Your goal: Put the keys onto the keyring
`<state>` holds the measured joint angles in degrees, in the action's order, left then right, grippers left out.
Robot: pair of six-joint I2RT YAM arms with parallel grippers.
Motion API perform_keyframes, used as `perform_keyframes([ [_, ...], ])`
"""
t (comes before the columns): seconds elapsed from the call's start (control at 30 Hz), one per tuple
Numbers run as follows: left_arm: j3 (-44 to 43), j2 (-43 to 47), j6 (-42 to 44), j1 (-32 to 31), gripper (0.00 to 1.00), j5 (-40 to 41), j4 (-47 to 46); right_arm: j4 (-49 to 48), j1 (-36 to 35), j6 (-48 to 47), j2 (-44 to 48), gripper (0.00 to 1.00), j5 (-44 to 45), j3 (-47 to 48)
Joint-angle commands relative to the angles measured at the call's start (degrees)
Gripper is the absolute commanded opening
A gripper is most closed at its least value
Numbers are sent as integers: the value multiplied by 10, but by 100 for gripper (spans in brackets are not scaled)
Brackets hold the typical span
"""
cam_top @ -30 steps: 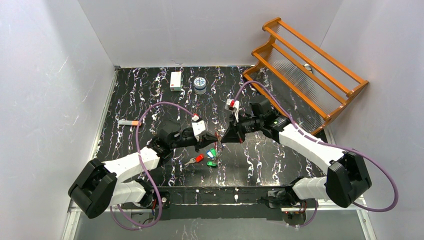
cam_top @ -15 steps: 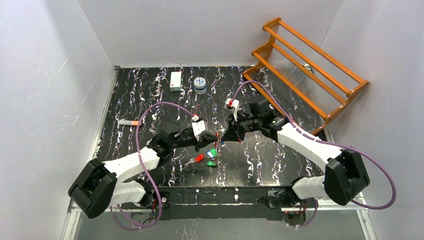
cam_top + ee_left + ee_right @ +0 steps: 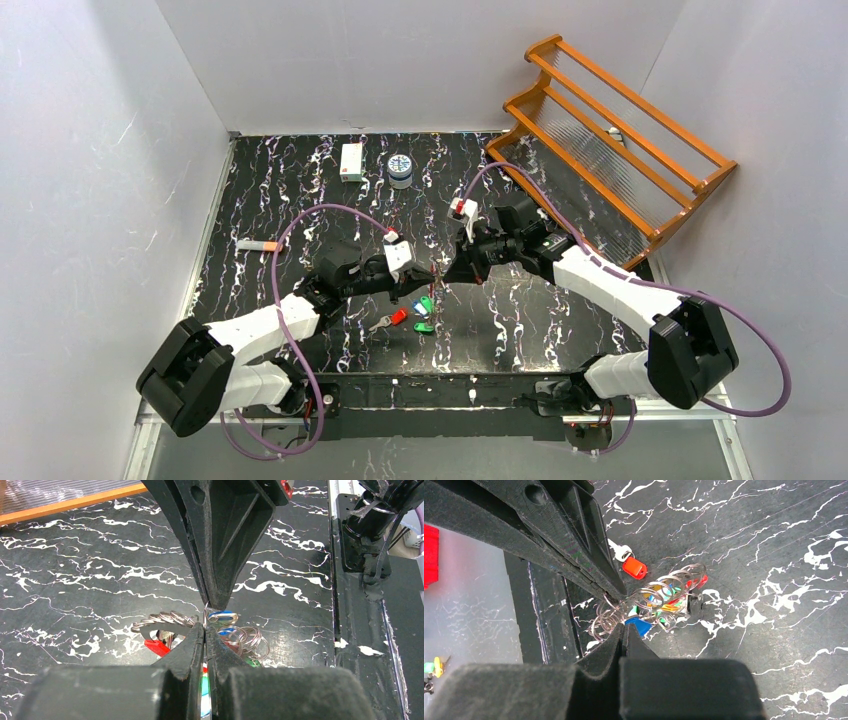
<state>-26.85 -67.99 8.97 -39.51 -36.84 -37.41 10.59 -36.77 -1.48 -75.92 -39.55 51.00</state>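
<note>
Keyring (image 3: 659, 592) clamped by left pincer (image 3: 205, 630), right pincer (image 3: 623, 627); keys (image 3: 399, 317) beneath; rack (image 3: 600, 140), tin (image 3: 400, 170) apart.

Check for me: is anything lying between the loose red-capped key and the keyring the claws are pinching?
Nothing visible. The red-capped key lies on bare table beside the keyring, apart from it; the left claw tapers down just next to both.
</note>
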Motion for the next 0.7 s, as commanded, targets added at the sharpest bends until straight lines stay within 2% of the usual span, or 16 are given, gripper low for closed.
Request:
perform_keyframes([
  [0.0,-15,14,6,-2,0,-13,-9,-6,1,-8,2,1,2,5],
  [0.1,-14,17,7,-2,0,-14,-9,-17,1,-13,11,1,-2,1],
  [0.17,-14,19,8,-2,0,-14,-10,-26,1,-16,21,21,2,-1],
  [0.2,-14,19,8,-2,0,-14,-9,-33,1,-18,29,36,0,-4],
  [0.3,-14,20,9,-2,0,-13,-10,-61,1,-32,66,66,-14,-22],
  [0.37,-14,21,10,-2,0,-13,-10,-96,1,-23,96,80,0,-43],
  [0.43,-14,21,10,-2,0,-13,-9,-139,1,-17,125,85,23,-66],
  [0.53,-14,22,10,-2,0,-14,-9,-183,1,-25,161,86,49,-97],
  [0.67,-14,24,13,-2,0,-20,-10,-246,1,-54,181,88,26,-144],
])
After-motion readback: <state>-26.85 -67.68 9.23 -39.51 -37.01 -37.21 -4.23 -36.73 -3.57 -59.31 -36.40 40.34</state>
